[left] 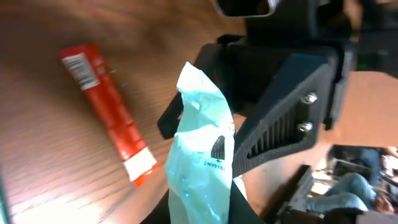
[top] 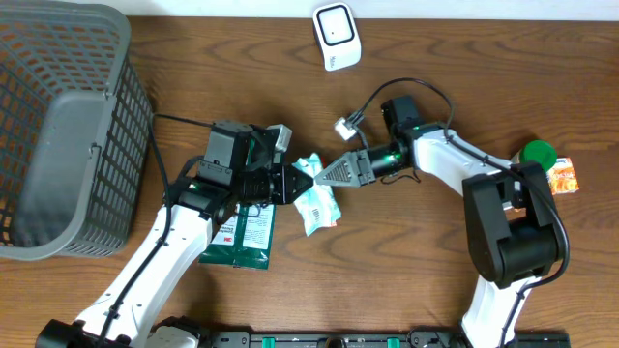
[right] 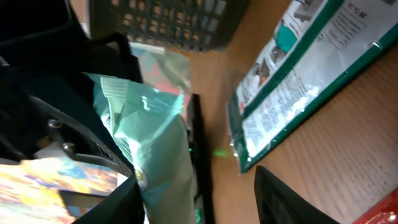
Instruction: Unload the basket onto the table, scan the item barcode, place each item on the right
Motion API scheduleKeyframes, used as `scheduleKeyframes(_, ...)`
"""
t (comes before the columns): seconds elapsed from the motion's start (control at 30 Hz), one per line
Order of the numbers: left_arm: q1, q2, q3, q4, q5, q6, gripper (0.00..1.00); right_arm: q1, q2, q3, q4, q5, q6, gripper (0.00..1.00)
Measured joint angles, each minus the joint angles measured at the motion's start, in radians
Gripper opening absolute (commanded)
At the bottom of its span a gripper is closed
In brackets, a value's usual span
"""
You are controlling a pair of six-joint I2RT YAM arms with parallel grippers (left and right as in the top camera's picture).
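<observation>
The item, a pale mint-green packet (top: 316,198), hangs above the table centre. My left gripper (top: 288,183) is shut on its left end. In the left wrist view the packet (left: 200,155) rises from between my jaws (left: 202,210), showing a printed number; its barcode is out of view. My right gripper (top: 324,174) stands open at the packet's right end. In the right wrist view the packet (right: 149,134) rests against one finger (right: 115,205), and the other finger (right: 289,199) is well apart from it. A white scanner (top: 337,37) lies at the back.
A grey mesh basket (top: 58,126) fills the left side. A green-and-white pouch (top: 242,232) lies under my left arm. A red tube (left: 109,112) lies on the wood. A green-capped thing (top: 535,153) and an orange packet (top: 563,176) sit at the right.
</observation>
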State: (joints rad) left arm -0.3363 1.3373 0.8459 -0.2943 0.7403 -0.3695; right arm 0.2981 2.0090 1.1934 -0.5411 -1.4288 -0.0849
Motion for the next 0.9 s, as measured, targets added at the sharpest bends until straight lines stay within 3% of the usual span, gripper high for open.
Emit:
scheduleKeyframes(0.37,0.000,0.002,0.000,0.072,0.069,0.000,0.11,-0.026,0.000,0.000,-0.077,-0.120,-0.048,0.31)
scheduleKeyframes(0.67,0.000,0.008,0.000,0.120,0.027,0.000,0.11,-0.027,0.000,0.000,-0.097,-0.119,-0.051,0.36)
scheduleKeyframes(0.9,0.000,0.008,0.000,0.146,-0.005,0.000,0.11,-0.027,0.000,0.000,-0.098,-0.119,-0.051,0.32)
